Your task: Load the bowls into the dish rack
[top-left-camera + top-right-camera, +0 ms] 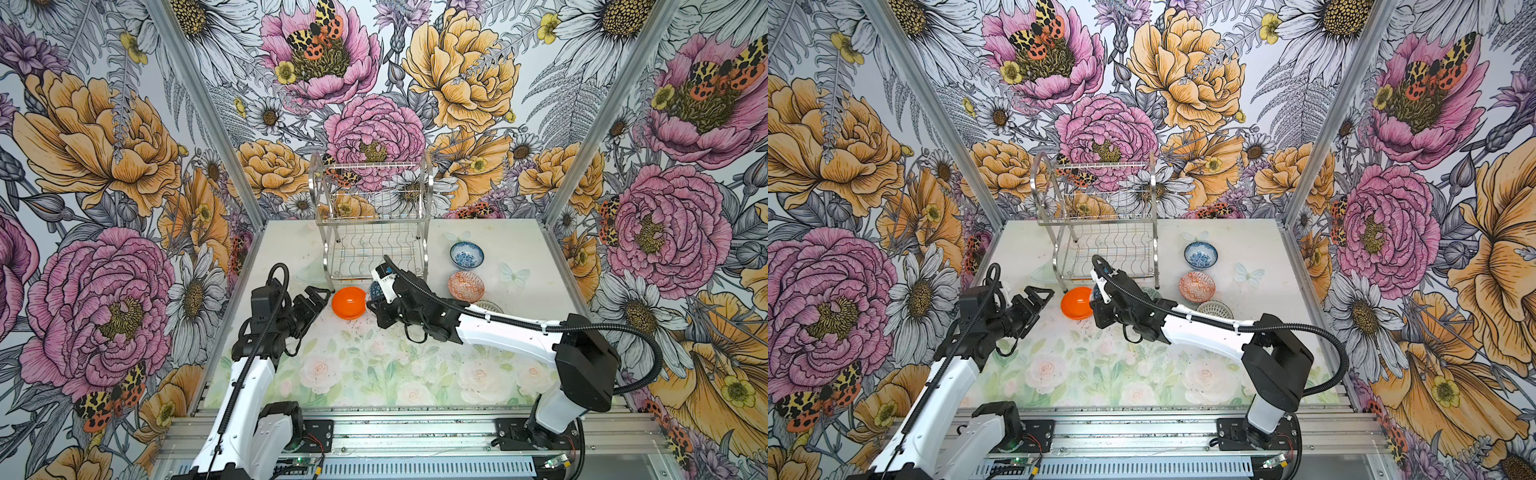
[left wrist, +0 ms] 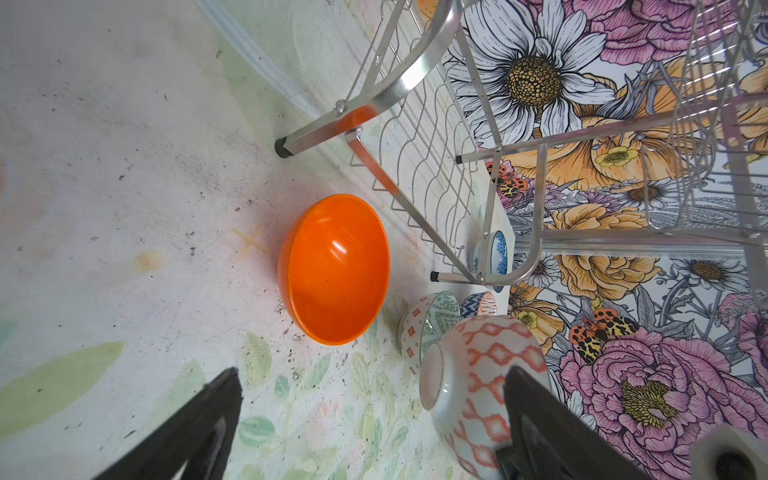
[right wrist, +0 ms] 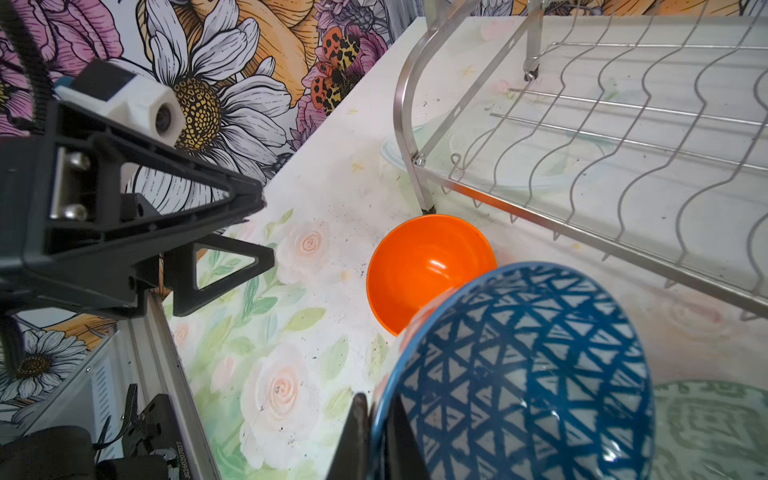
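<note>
Starting with the top views: the right gripper is seen clamped on a navy-white bowl, held tilted just in front of the dish rack. Most of that bowl is hidden by the wrist. The left gripper is spread wide with nothing held, tips just beside the plain orange bowl. The blue-white floral bowl and orange-red patterned bowl are set on the table to the right of the rack. The white lattice bowl is half covered by the right arm. Both rack tiers are empty. Left wrist: the plain orange bowl is shown upright, glossy and smooth-walled, near a rack foot. It is likely plastic, so it is judged light and slick, best taken by a rim pinch. Thin shiny wire with wavy slots is seen on the lower shelf. Right wrist: the fingers are closed across the navy-white bowl's rim, one inside and one outside. A glazed triangle lattice is shown inside. It is probably ceramic: stiff, fairly heavy, slippery, chip-prone against steel wire, so a slow tilted entry into a slot is advised. The grey-green bowl is seen below it.
</note>
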